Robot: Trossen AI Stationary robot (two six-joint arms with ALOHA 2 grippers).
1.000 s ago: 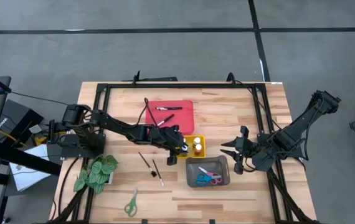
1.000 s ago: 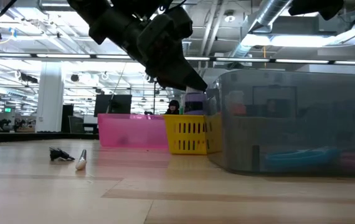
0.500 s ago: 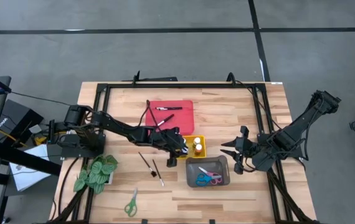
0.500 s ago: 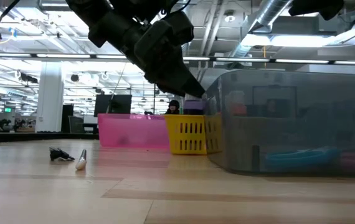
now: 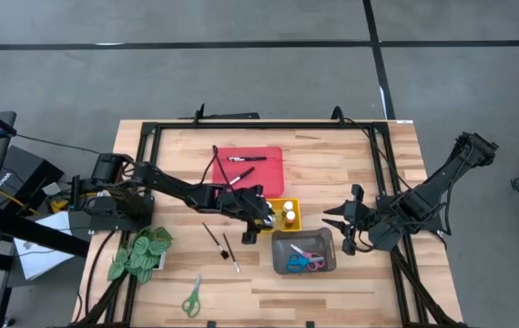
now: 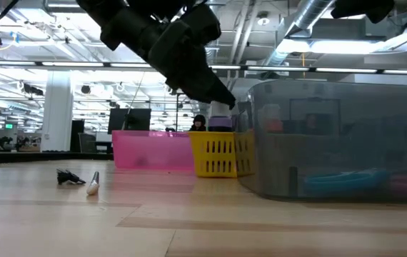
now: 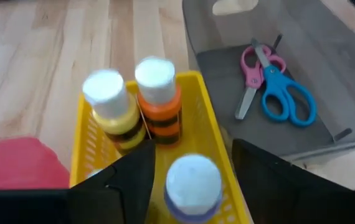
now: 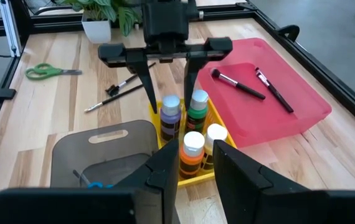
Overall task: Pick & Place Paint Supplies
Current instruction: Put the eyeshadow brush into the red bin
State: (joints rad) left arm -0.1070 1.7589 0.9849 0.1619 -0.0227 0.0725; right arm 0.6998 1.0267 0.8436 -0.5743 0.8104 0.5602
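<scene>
My left gripper (image 5: 261,219) hangs open over the near-left part of the yellow tray (image 5: 293,225). Its fingers stand on either side of the purple paint bottle (image 7: 192,182) without touching it. The bottle stands upright on its base in the tray, beside a green bottle (image 8: 197,112), an orange one (image 7: 159,99) and a yellow one (image 7: 112,109). My right gripper (image 5: 335,220) waits above the table, to the right of the trays, its fingers a little apart with nothing between them.
The grey tray (image 5: 325,239) holds pink scissors (image 7: 252,78) and blue scissors (image 7: 283,99). Two brushes lie in the red tray (image 5: 264,175). Two more brushes (image 5: 214,235) and green scissors (image 5: 191,296) lie on the wood near a leafy plant (image 5: 141,253).
My left gripper has opened over the yellow tray and let go of the purple bottle. The bottle has sunk a little and now stands in the tray. The gripper has stayed over the tray.
</scene>
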